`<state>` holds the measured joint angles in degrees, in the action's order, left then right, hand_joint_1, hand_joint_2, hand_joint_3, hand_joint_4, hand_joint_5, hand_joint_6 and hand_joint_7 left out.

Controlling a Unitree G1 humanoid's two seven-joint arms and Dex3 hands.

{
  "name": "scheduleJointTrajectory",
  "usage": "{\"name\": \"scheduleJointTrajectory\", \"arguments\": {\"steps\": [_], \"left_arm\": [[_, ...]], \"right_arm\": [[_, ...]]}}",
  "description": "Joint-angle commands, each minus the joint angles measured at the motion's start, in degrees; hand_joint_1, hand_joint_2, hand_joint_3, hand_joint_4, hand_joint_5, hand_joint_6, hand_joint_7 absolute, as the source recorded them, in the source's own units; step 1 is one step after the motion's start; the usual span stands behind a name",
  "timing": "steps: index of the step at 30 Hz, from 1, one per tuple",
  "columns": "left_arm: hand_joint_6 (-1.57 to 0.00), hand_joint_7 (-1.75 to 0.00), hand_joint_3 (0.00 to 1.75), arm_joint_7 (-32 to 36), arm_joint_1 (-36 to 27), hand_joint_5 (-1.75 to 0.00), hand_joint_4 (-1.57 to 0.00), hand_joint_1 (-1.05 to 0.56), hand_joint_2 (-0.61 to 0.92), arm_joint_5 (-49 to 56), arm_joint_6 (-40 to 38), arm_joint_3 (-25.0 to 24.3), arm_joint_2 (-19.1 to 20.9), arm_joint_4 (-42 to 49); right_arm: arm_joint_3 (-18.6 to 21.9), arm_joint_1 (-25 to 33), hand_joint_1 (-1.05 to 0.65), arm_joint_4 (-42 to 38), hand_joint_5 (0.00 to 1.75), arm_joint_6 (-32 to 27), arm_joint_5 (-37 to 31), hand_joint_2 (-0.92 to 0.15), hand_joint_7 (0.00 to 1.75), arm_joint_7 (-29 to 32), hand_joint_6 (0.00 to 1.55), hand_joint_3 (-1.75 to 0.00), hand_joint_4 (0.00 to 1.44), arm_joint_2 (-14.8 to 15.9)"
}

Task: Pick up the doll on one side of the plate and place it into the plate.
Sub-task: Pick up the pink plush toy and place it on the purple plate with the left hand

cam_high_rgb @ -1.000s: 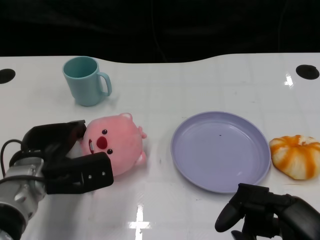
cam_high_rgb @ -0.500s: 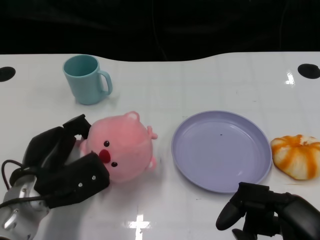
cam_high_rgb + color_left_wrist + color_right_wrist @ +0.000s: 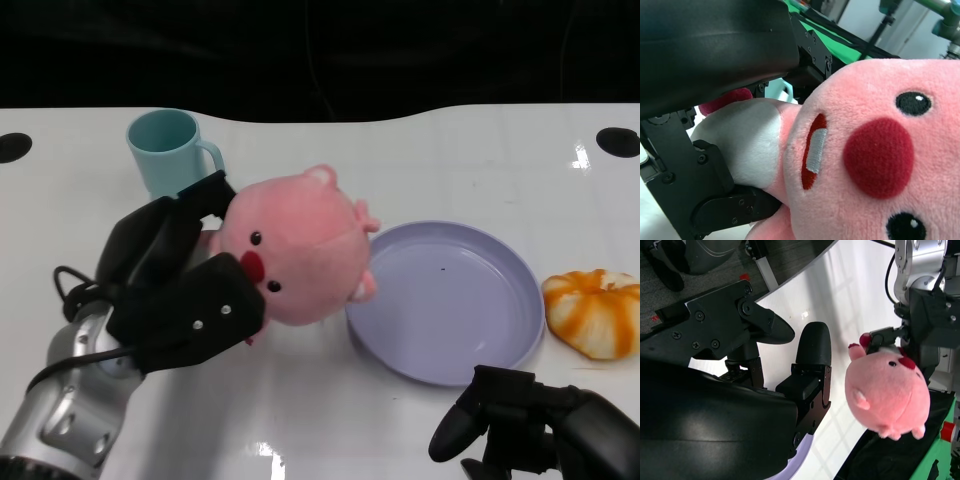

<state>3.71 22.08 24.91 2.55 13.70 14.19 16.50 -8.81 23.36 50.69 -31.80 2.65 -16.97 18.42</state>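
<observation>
- The left robot hand grips the doll, fingers wrapped around its back and underside; in the left wrist view the black fingers press into the doll's white belly.
- The doll is off the worktop, at about 9 o'clock from the plate, its ear overhanging the plate's left rim. The right wrist view also shows it hanging clear of the white surface.
- The right robot hand sits low at 6 o'clock from the plate, holding nothing, fingers curled loosely but apart.
- A mug stands at 11 o'clock from the left robot hand, partly behind its fingers. An orange-and-white plush lies at 3 o'clock from the plate, just beside the rim.
- Risks, as I judge them:
  - The doll is soft and round, so it may squirm out of the grip mid-carry if the fingers loosen.
  - Released too early, it would land on the rim and roll back onto the worktop.
  - A low pass could knock the rim and shove the plate toward the plush.
  - The forearm swinging back could clip the mug.
</observation>
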Motion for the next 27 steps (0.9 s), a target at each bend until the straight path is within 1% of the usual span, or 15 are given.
{"name": "scheduleJointTrajectory", "arguments": {"steps": [1, 5, 10, 12, 15, 23, 27], "left_arm": [[-0.8, -1.75, 1.43, -0.1, 3.3, -1.75, -1.01, -0.12, 0.35, 1.2, 0.2, 1.2, -1.6, -0.1], [-0.82, -1.75, 1.42, -0.4, 6.2, -1.75, -1.02, -0.13, 0.35, 1.8, -1.7, 2.7, -4.8, 2.1], [-0.77, -1.75, 1.36, -0.3, 9.5, -1.75, -0.99, -0.15, 0.38, 4.3, -4.1, 5.2, -7.4, 4.6], [-0.78, -1.75, 1.34, -0.2, 10.5, -1.75, -0.99, -0.16, 0.39, 4.5, -4.8, 5.7, -8.8, 5.8], [-0.81, -1.75, 1.35, -0.7, 12.0, -1.75, -1.0, -0.16, 0.38, 4.2, -6.1, 6.3, -11.1, 7.7], [-0.82, -1.75, 1.38, 0.3, 16.2, -1.75, -1.02, -0.18, 0.36, 5.7, -7.0, 9.0, -14.9, 13.4], [-0.81, -1.75, 1.36, 0.5, 19.0, -1.75, -1.01, -0.18, 0.35, 6.5, -10.0, 9.7, -17.8, 17.3]], "right_arm": [[-0.3, 0.0, -0.16, -0.2, 1.67, 0.7, 0.0, -0.67, 1.31, 0.3, 0.55, -0.94, 0.62, 0.2], [-0.9, 0.0, -0.15, -0.1, 1.66, 0.8, -0.2, -0.66, 1.31, 0.5, 0.55, -0.94, 0.61, 0.1], [-1.7, 0.2, -0.15, 0.3, 1.65, 0.3, -0.3, -0.67, 1.3, 0.9, 0.55, -0.93, 0.62, -0.1], [-1.9, 0.3, -0.15, 0.6, 1.65, -0.1, -0.3, -0.67, 1.3, 1.1, 0.55, -0.92, 0.62, -0.1], [-2.2, 0.3, -0.15, 0.9, 1.65, -0.2, -0.4, -0.67, 1.29, 1.3, 0.55, -0.92, 0.61, 0.0], [-2.2, 0.5, -0.16, 1.0, 1.64, 0.3, -0.7, -0.67, 1.28, 1.4, 0.55, -0.91, 0.62, 0.3], [-2.1, 0.7, -0.16, 1.1, 1.64, 0.5, -0.7, -0.67, 1.28, 1.4, 0.55, -0.92, 0.62, 0.3]]}}
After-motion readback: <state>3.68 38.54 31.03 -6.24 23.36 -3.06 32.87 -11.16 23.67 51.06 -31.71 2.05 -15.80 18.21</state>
